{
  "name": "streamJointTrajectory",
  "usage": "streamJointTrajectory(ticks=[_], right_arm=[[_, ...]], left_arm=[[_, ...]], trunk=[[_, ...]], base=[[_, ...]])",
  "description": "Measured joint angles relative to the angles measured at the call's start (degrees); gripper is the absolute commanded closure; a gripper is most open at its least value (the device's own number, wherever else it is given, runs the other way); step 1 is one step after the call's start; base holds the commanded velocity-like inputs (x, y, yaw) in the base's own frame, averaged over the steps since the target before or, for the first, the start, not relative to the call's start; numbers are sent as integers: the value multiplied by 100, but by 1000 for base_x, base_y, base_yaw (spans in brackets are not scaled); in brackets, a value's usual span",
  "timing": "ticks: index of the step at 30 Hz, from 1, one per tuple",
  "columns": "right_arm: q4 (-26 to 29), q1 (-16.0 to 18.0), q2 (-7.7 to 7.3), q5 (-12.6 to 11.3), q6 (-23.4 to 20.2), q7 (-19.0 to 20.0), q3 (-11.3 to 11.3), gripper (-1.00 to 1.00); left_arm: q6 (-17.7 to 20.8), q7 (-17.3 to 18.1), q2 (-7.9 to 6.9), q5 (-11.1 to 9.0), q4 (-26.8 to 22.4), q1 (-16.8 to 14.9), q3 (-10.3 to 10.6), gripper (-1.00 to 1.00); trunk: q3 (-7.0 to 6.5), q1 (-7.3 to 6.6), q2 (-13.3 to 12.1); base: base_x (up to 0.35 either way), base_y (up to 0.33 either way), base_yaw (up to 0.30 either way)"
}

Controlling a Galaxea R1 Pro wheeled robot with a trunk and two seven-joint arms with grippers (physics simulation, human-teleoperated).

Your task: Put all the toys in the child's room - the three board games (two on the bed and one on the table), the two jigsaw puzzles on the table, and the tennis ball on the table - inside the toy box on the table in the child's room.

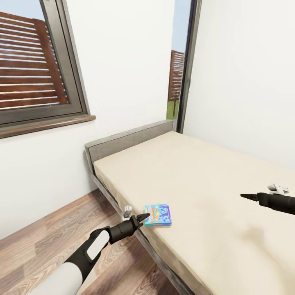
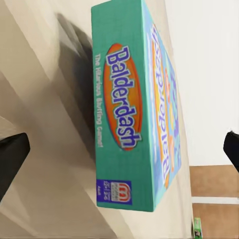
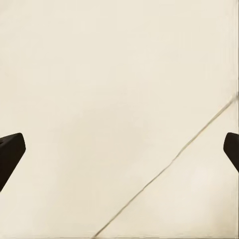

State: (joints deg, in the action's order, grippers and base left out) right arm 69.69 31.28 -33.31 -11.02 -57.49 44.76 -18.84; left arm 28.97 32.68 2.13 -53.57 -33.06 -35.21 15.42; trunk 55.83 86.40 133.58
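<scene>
- Looks like we're at the pickup of one of the bed's board games. The small blue board game [image 1: 158, 215] lies flat near the edge of the bed [image 1: 229, 229], partway along the side closest to the robot.
- The left gripper [image 1: 144, 217] is right up against that box's near edge, jaws spread wide. In the left wrist view the box [image 2: 134, 109] sits between the two dark fingertips [image 2: 11, 159] with space on both sides, so nothing's gripped yet.
- Next move, I'd guess: ease forward a little so the fingers straddle the thin box, then pinch. It's close to the mattress edge, so a nudge could push it around instead of catching it.
- The right gripper [image 1: 246, 196] hovers over bare mattress well away from the box, also wide open and empty.
- The left wrist view lets you read "Balderdash" on the box side; the head view only gives a blue blur. The head view gives the layout, plus a window [image 1: 37, 65] and wood floor [image 1: 49, 241].
</scene>
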Motion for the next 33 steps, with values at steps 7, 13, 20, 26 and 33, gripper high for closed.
streamJointTrajectory(ticks=[7,13,20,26,33], right_arm=[[0,0,0,-1,0,1,0,-100],[0,1,0,0,-1,2,0,-100],[0,3,0,6,2,3,0,-100],[0,2,0,6,-1,3,0,-100],[0,1,0,2,-1,2,0,-100]], left_arm=[[33,6,-97,-3,1,1,11,-100],[35,5,-104,2,2,2,8,-100],[36,5,-101,-1,2,5,-1,-100],[37,4,-100,-1,4,4,-3,-100],[33,6,-99,-9,4,8,-6,-100]], trunk=[[0,0,0],[0,0,0],[0,0,0],[0,0,0],[0,0,0]], base=[[0,0,-74],[0,0,-29],[0,0,-11],[0,0,-5],[0,0,-2]])
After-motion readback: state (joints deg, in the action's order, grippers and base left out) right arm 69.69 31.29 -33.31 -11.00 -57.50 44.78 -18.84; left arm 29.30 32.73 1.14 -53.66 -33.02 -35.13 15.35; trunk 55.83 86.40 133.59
